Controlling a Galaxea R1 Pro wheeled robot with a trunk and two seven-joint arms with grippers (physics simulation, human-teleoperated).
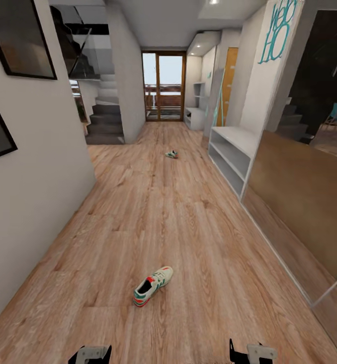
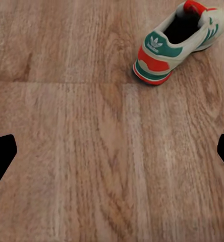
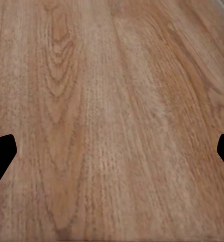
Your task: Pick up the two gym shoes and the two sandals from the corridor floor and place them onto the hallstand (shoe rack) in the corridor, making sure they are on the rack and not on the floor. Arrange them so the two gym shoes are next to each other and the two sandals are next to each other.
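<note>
While upright, cream green-striped gym shoe [image 1: 153,286] shows red heel

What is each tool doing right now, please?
Left tool: open, empty, above bare floor short of the sneaker.
Right tool: open, empty, above bare floor.

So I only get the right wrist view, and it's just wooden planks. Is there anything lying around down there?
Observer: Yes, a cream gym shoe with green stripes lies on the floor just ahead, slightly left of centre.
Operator: Only one?
Observer: A second small thing lies much farther ahead. It is probably another shoe, but too small to be sure.
Operator: Any furniture?
Observer: Low white open shelving stands along the right side.
</note>
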